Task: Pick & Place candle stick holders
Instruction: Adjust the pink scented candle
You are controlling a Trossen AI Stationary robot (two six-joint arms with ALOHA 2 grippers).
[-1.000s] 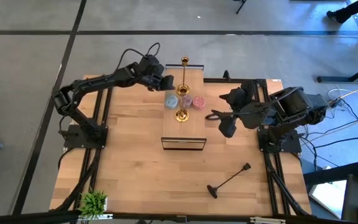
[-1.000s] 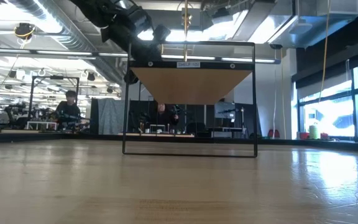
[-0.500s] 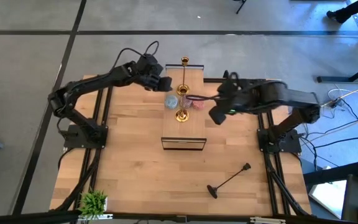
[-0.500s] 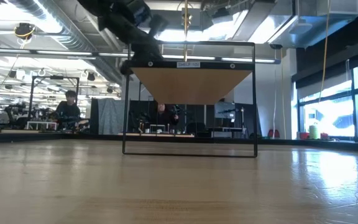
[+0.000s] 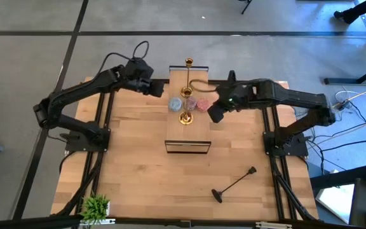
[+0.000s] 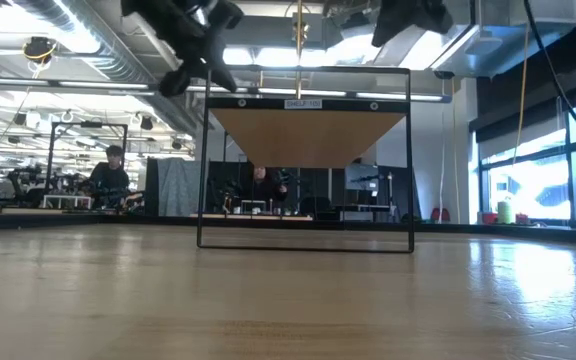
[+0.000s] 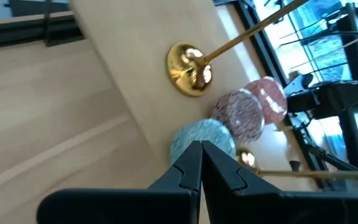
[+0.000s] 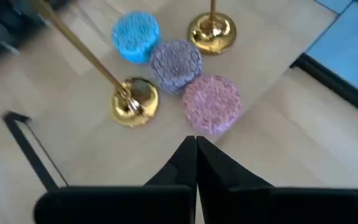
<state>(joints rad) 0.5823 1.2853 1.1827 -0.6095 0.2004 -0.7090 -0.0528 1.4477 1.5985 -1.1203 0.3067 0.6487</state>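
A raised wooden shelf stands mid-table. On it stand two gold candle stick holders and three round cups: blue, purplish and pink. A long black holder lies on its side on the table at the near right. My right gripper is shut and hangs over the shelf just short of the pink cup. My left gripper is also shut. It hangs at the shelf's far left side, pointing at the blue cup.
A small green potted plant sits at the near left corner. The shelf's black frame stands upright mid-table. Bare tabletop lies on the near side of the shelf. A person sits in the room behind.
My right gripper has come down and slightly left, to hang over the shelf beside the pink cup, and its fingers have shut. My left gripper has drawn back from the cups toward the table's left edge.
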